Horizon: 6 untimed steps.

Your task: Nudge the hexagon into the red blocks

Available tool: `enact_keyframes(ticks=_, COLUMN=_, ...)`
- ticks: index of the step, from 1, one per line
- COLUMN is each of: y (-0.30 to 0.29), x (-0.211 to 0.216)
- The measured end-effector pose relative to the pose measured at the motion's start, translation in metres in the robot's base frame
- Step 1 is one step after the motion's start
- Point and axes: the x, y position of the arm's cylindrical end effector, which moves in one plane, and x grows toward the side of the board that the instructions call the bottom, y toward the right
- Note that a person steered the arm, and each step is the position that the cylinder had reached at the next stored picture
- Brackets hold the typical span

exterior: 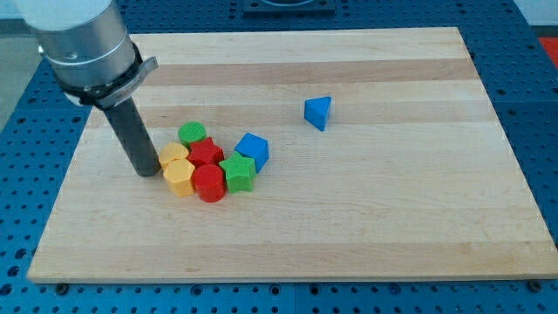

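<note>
My tip [148, 172] rests on the desk [366, 227], touching the left of the yellow hexagon [179, 177]; I have no hand. It sits against the red cylinder [208, 184] and red star [206, 154]. Crowding them: yellow block [172, 156], green cylinder [193, 134], green star [237, 173], blue cube [252, 150]. A blue triangle [318, 112] lies well apart.

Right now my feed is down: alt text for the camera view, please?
My tip sits at the left edge of a block cluster, touching or nearly touching the yellow blocks, which press against two red blocks. Green blocks and a blue block complete the cluster; a blue wedge lies apart, upper right on the wooden board.
</note>
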Motion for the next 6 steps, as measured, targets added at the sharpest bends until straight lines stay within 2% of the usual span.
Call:
enact_keyframes(ticks=2, y=0.000, x=0.028)
enact_keyframes(ticks=6, y=0.021, x=0.027)
